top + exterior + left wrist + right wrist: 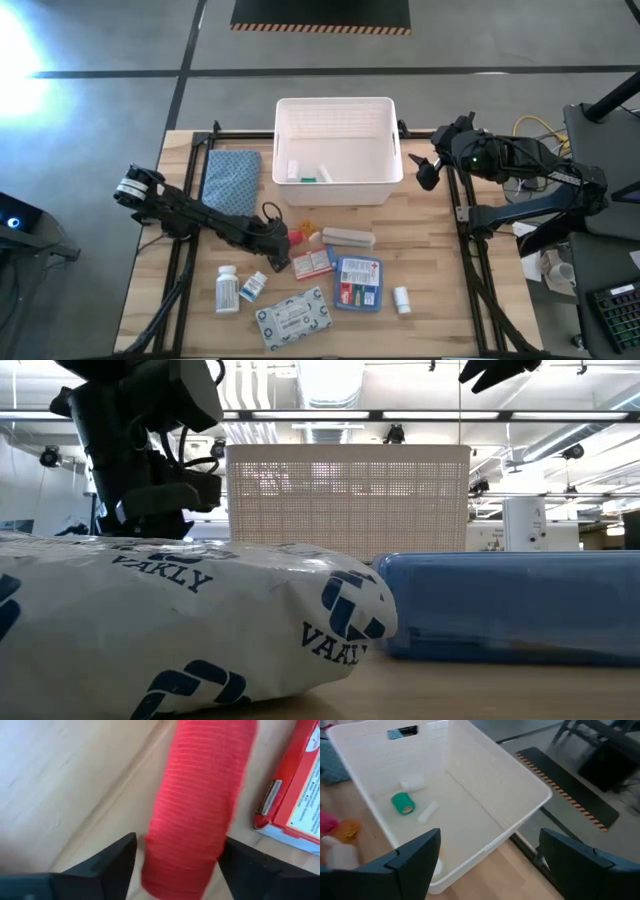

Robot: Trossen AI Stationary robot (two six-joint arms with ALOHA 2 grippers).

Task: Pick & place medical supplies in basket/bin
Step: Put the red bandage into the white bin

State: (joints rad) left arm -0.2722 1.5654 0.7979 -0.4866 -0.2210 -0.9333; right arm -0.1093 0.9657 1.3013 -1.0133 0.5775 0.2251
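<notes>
My left gripper is open and low over the table, near the middle. Its fingers stand on either side of the red tube, which lies flat on the wood; I see no touch. My right gripper is open and hangs raised by the right end of the white bin. In the bin lie a green roll and small white bottles. On the table lie a red-white packet, a beige bar, a blue-red packet, a patterned flat pack and white bottles.
A blue-grey folded cloth lies left of the bin. A small orange item sits just beyond the left gripper, and a small white bottle lies near the right front. Bare wood shows between the bin and the supplies, and black frame rails run along the table's sides.
</notes>
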